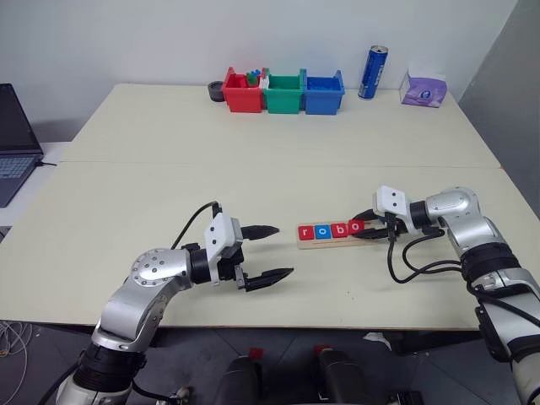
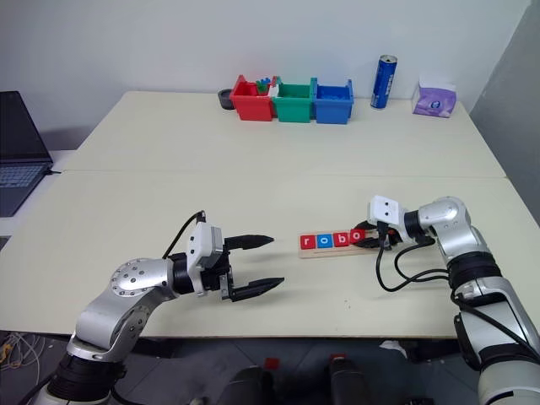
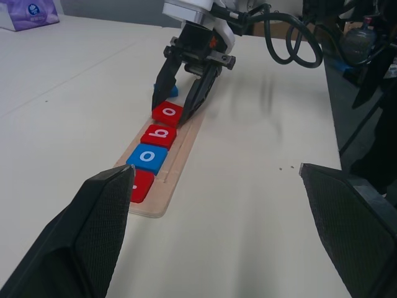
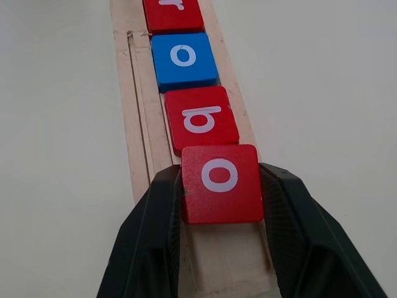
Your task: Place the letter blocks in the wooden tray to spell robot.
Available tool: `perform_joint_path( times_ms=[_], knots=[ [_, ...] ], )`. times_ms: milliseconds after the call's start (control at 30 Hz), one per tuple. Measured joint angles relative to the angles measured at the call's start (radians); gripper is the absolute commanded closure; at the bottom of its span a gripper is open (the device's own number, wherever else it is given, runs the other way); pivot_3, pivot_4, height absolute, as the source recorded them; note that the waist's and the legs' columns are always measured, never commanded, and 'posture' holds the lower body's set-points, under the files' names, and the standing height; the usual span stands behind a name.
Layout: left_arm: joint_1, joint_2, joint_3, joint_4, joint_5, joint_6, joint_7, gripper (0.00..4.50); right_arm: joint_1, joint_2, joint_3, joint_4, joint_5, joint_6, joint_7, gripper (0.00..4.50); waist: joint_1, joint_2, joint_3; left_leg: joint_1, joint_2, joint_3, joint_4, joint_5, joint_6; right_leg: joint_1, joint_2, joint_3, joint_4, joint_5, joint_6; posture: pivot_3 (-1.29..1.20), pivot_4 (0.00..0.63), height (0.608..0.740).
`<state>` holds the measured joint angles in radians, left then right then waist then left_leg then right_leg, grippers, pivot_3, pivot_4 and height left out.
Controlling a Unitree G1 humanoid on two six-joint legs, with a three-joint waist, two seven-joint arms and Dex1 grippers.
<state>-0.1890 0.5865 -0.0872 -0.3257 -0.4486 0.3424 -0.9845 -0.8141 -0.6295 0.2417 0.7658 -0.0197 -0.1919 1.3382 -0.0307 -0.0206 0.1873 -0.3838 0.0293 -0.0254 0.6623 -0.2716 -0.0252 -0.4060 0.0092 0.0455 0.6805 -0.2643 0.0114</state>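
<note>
The right tool (image 4: pixel 220 186) is seen clamped on the second red "o" block (image 4: pixel 221 184), one finger bearing on each side edge, with the block positioned over the wooden tray (image 4: pixel 138 118) directly ahead of the tool, in the fourth place. Beyond it along the tool's axis, the red "b" block (image 4: pixel 201 119), the blue "o" block (image 4: pixel 183 59) and the red "r" block (image 4: pixel 172 12) are seated in line; the gripped block overlaps or touches the near edge of the "b" block, and whether it lies flat in the groove cannot be told. A blue block (image 3: pixel 170 90), presumably the "t", is seen on the tabletop (image 1: pixel 253 169) just beside the right tool's fingers, at the tray's end. The left tool (image 1: pixel 263 251) is held fully released above the tabletop, well apart from the tray, with nothing between its fingers. Several faults are judged possible. If the block is released while riding on the "b" block, it may settle tilted or out of the groove. If the fingers are opened unevenly or withdrawn along the tray, the seated row may be dragged or pushed out of line. The light tray may itself be shifted by finger contact with its rim. The blue block nearby may be knocked away during retraction, complicating the last pick.
</note>
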Motion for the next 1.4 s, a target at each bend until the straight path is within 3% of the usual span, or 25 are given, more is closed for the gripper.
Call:
perform_joint_path(
  times_ms=[267,533,567,800,900,1233,1400],
  knots=[
    [0.000,0.000,0.000,0.000,0.000,0.000,0.011,0.00,-0.018,0.002,0.000,0.027,-0.018,-0.020,0.013,3.05,0.000,0.000,0.000,0.000,0.000,0.000,0.000,0.000,0.000,0.000,0.000,0.000,0.000,0.000,0.000,0.00,0.150,0.740],
    [0.000,0.000,0.000,0.000,0.000,0.000,0.012,0.00,-0.029,0.002,0.000,0.043,-0.020,-0.020,0.018,0.20,0.000,0.000,0.000,0.000,0.000,0.000,0.000,0.000,0.000,0.000,0.000,0.000,0.000,0.000,0.000,0.00,0.150,0.740],
    [-0.001,0.000,0.000,0.000,0.000,0.000,0.011,0.00,-0.031,0.002,0.000,0.043,-0.020,-0.020,0.019,0.03,0.000,0.000,0.000,0.000,0.000,0.000,0.000,0.000,0.000,0.000,0.000,0.000,0.000,0.000,0.000,0.00,0.150,0.740],
    [-0.002,0.000,0.000,0.001,0.000,0.000,0.011,0.00,-0.056,0.012,-0.030,0.049,0.003,0.041,0.011,0.03,0.000,0.000,0.000,0.000,0.000,0.000,0.000,0.000,0.000,0.000,0.000,0.000,0.000,0.000,0.000,0.00,0.150,0.740],
    [-0.010,0.000,0.000,0.002,0.000,0.000,0.011,0.00,-0.083,0.020,-0.058,0.066,0.011,0.070,-0.009,0.64,0.000,0.000,0.000,0.000,0.000,0.000,0.000,0.000,0.000,0.000,0.000,0.000,0.000,0.000,0.000,0.00,0.150,0.740],
    [-0.016,0.000,0.000,0.005,0.000,0.000,0.011,0.00,-0.088,0.050,-0.057,0.154,-0.041,-0.041,-0.125,4.36,-0.001,0.000,0.000,0.000,0.000,0.000,0.000,0.000,0.000,0.000,-0.001,0.000,0.000,0.000,0.000,0.00,0.150,0.740],
    [-0.016,0.001,0.000,0.005,0.000,0.000,0.011,0.00,-0.088,0.052,-0.046,0.180,-0.068,-0.100,-0.139,4.44,-0.001,0.000,0.000,0.000,0.000,0.000,0.000,0.000,0.000,0.000,-0.001,0.000,0.000,0.000,0.000,0.00,0.150,0.740]
  ],
)
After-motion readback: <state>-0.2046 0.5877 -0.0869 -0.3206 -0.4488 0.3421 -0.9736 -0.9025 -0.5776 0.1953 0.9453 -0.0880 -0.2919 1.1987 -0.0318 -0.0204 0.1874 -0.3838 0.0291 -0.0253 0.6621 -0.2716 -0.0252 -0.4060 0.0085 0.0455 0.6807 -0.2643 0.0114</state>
